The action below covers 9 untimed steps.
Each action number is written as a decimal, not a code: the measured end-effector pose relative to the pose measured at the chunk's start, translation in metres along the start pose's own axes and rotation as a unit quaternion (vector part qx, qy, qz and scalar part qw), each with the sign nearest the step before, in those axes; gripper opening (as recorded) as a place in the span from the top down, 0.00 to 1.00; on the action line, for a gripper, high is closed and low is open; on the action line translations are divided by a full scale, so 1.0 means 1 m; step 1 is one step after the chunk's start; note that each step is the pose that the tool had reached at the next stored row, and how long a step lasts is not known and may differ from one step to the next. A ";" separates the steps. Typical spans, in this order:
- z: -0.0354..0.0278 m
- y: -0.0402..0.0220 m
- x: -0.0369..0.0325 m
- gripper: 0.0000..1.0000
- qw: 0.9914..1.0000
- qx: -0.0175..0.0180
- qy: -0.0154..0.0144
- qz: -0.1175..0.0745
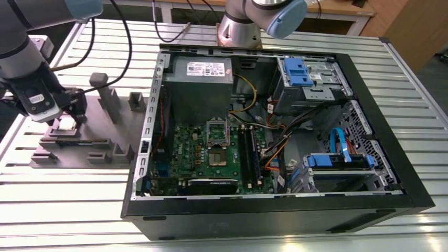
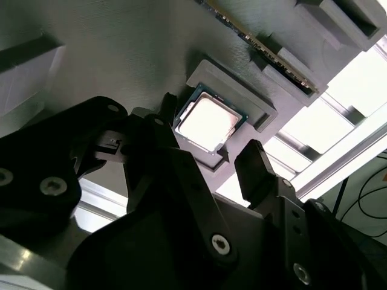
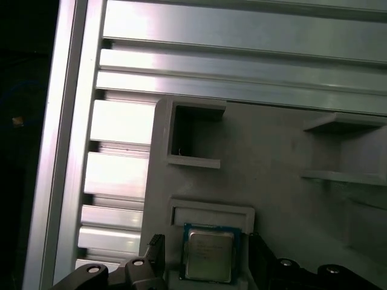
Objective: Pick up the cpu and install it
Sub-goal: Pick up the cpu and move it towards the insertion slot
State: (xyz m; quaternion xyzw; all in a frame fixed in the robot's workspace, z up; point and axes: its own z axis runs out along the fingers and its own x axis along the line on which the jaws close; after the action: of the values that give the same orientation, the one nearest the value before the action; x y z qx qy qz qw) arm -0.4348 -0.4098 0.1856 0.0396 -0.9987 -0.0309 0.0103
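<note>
Your gripper [image 1: 66, 117] hangs over the grey fixture [image 1: 105, 134] at the exterior view's left, well apart from the case [image 1: 280, 212]. The cpu [image 2: 210, 124] lies flat in its pocket, right between the spread fingers [image 2: 257, 170], one on each side (neither clearly touching). It is square, with no long axis. The lid is smooth and silvery with a thin greenish rim, and the holder is matte plastic.

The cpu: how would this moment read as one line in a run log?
gripper: open, straddling cpu | cpu: lying in recess of grey holder, not lifted | stage: pick-up
</note>
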 end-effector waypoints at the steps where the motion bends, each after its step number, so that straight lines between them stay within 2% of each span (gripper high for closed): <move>1: 0.0006 0.0000 0.0000 0.35 1.000 0.000 0.000 0.000; 9: 0.0014 -0.0001 -0.0001 0.35 1.000 0.000 0.000 0.000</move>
State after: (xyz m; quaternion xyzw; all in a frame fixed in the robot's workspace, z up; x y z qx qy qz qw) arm -0.4347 -0.4098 0.1843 0.0392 -0.9987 -0.0309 0.0102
